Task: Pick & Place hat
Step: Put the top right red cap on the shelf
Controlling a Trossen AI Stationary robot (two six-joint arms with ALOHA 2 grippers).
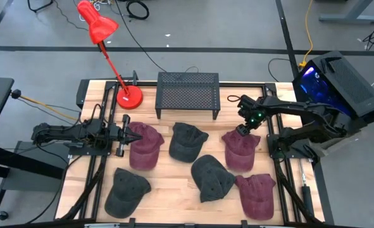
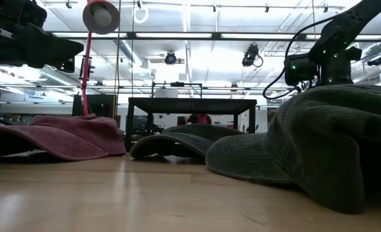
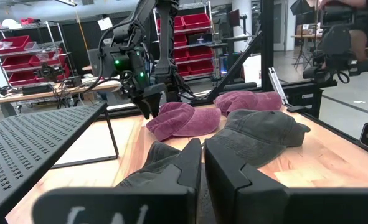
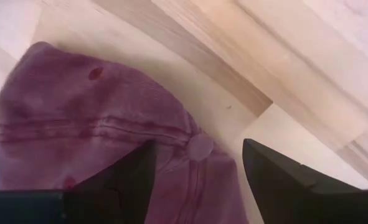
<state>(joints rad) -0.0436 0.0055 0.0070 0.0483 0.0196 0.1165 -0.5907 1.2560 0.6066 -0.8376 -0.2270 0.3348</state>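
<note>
right gripper (image 1: pixel 244 131) hovers with jaws spread wide over the crown of the maroon hat (image 1: pixel 240 151) at right-centre of the high view, top button between its fingers (image 4: pixel 124 180). looks like the approach step; next it likely needs to drop and close on the crown. left gripper (image 1: pixel 133 135) waits centre-left, jaws closed, empty.
</note>
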